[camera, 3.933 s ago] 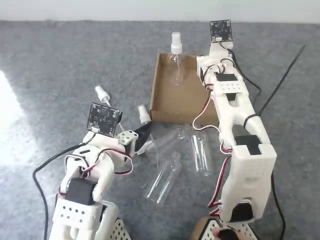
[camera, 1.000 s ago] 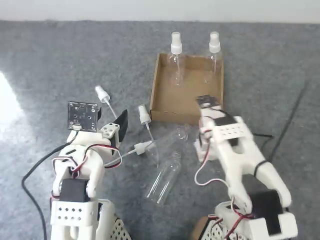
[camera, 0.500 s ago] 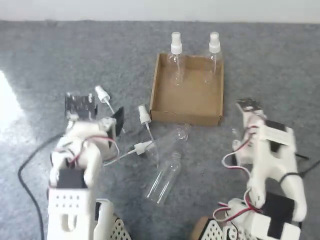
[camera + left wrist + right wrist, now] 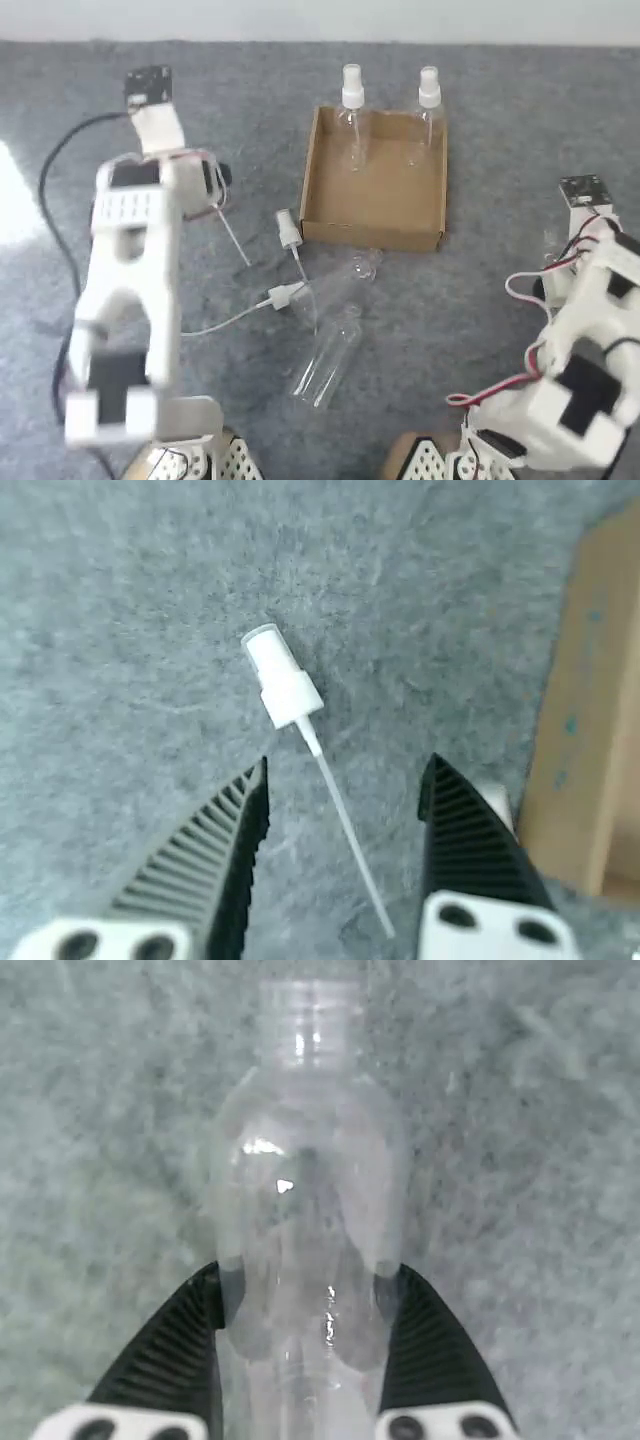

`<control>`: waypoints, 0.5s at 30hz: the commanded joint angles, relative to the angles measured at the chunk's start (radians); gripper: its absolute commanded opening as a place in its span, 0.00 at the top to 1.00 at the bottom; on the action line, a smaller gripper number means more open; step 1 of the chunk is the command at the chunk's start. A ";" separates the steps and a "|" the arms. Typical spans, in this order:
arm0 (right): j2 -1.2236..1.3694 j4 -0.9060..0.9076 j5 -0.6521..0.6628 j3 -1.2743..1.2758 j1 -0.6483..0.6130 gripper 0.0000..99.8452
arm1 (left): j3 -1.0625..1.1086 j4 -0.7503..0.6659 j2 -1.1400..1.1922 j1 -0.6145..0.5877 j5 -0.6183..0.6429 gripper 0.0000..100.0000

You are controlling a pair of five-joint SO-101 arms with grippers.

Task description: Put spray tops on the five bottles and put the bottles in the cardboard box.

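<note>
A loose spray top [image 4: 285, 685] with a long thin tube lies on the grey carpet. My left gripper [image 4: 345, 810] hangs open above it, one finger on each side of the tube. In the high view the left arm [image 4: 135, 210] stretches to the far left, and the tube [image 4: 233, 240] pokes out beside it. My right gripper [image 4: 305, 1310] is shut on a clear uncapped bottle [image 4: 305, 1190], held over the carpet at the right side [image 4: 590, 290]. Two capped bottles [image 4: 352, 115] [image 4: 428, 110] stand in the cardboard box [image 4: 375, 205].
Two uncapped clear bottles [image 4: 345, 280] [image 4: 328, 355] lie on the carpet in front of the box. Two more spray tops [image 4: 288, 230] [image 4: 280, 293] lie beside them. The box wall [image 4: 590, 730] stands close to the left gripper.
The left arm has swung from the near side out to the far left, over the spray top. The right arm has pulled back to the right, carrying a clear bottle away from the pile.
</note>
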 commanded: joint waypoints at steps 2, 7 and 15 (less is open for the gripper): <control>0.090 -0.015 0.018 -0.106 0.013 0.95 | -0.337 0.121 0.249 -0.002 0.066 0.77; 0.099 -0.015 0.020 -0.103 0.013 0.84 | -0.590 0.183 0.470 -0.035 0.155 0.78; 0.099 -0.015 0.020 -0.103 0.013 0.84 | -0.851 0.267 0.723 -0.081 0.190 0.78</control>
